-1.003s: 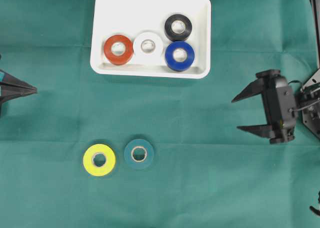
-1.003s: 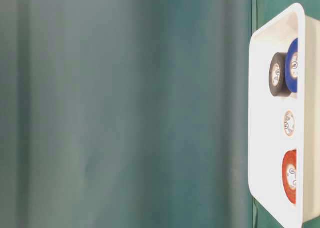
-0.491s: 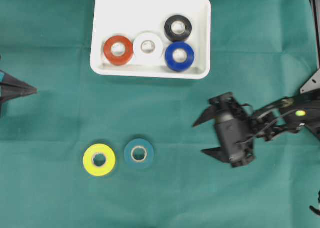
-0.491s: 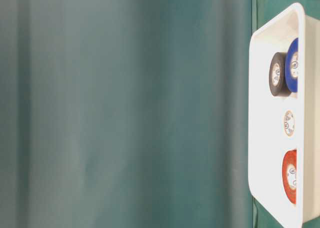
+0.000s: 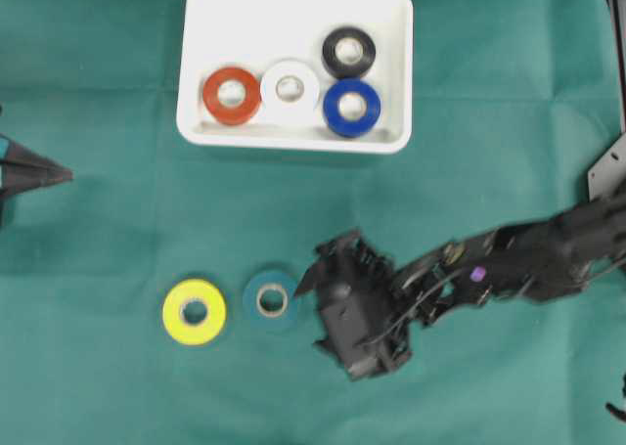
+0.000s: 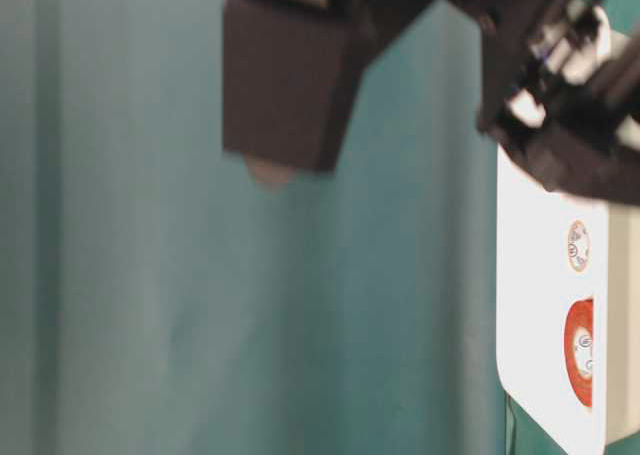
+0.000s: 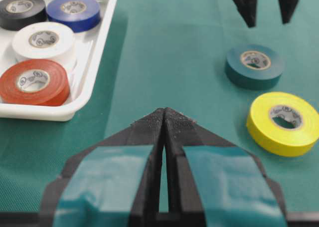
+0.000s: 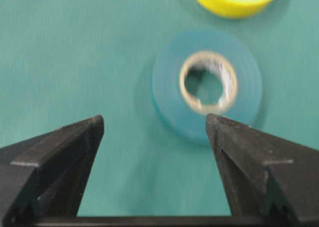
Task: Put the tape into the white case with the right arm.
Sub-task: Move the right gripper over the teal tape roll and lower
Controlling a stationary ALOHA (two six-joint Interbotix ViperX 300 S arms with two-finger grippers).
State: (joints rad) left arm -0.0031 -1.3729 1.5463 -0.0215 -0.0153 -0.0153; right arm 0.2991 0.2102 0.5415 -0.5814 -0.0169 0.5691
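Teal tape flat on bare cloth, just ahead of right gripper's wide-spread, empty fingers.

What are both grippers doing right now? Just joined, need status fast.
Left gripper: jaws shut, holding nothing.
Right gripper: jaws open, empty, just short of the teal tape.

The green tape lies flat on the cloth, just beside a yellow tape. The white case, well apart, holds 4 rolls flat. The right arm reaches toward the green tape.
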